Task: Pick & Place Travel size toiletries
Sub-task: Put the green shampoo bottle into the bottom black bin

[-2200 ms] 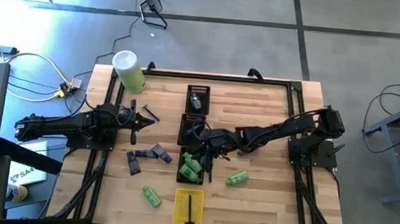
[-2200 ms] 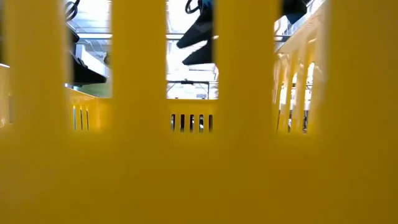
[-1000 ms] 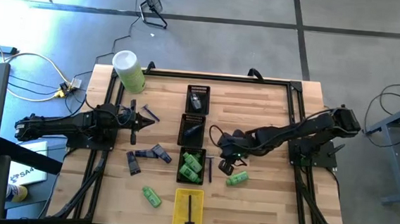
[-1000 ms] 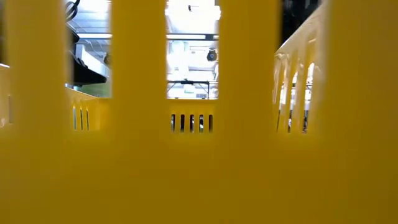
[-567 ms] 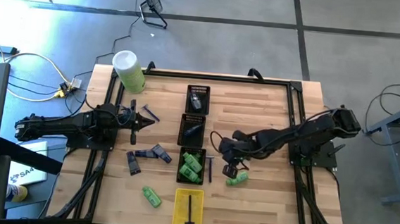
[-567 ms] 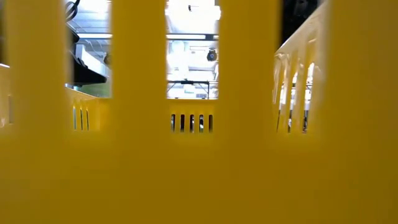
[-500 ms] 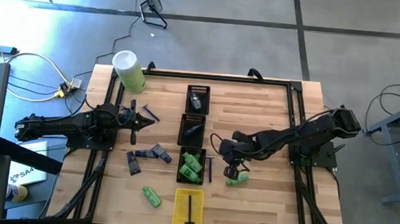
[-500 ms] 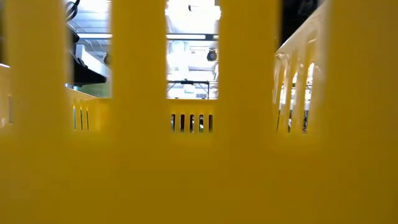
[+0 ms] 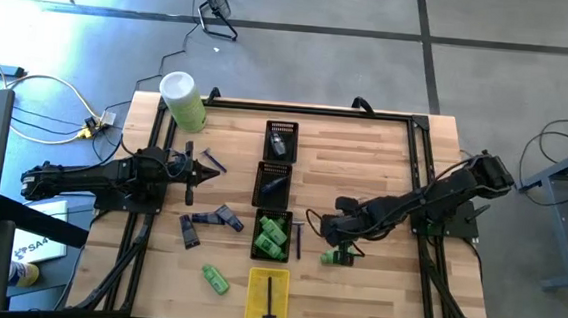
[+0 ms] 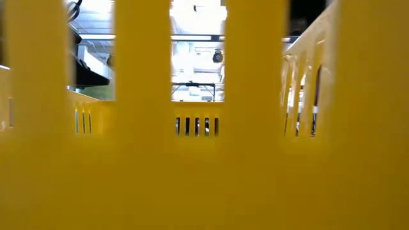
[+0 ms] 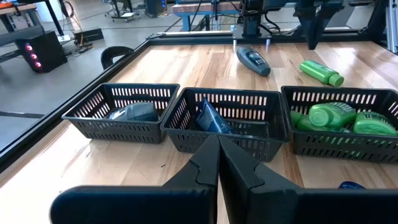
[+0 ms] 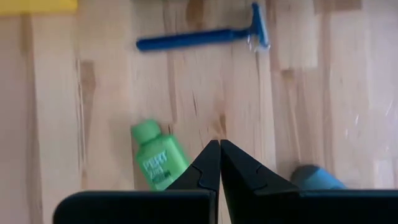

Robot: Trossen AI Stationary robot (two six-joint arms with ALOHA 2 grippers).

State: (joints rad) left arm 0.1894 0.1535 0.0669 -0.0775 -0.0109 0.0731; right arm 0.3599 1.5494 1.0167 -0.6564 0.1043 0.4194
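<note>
The right gripper is down low over the wooden table now, at about four o'clock from the table's middle, with its two dark fingers pressed tight together and nothing between them. A second ago it sat higher up and a touch further toward twelve; it has since slid down toward six. The loose bright green plastic bottle lies just at the gripper's six o'clock side, partly under it, in much the same spot as before. In the right wrist view that same bottle lies flat on the wood just ahead of the closed fingertips, cap away from them, and a thin blue razor lies further off; a grey-blue rounded piece peeks in beside the fingers.

The black slotted basket holding green bottles sits just at nine o'clock of the gripper, with the razor between them. Three dull purple-grey tubes and a second loose green bottle lie further toward eight o'clock, unmoved. The yellow slotted tray with a dark stick in it sits at six o'clock on the table edge.

The left gripper waits at nine o'clock, fingers closed and empty, exactly where it was.
</note>
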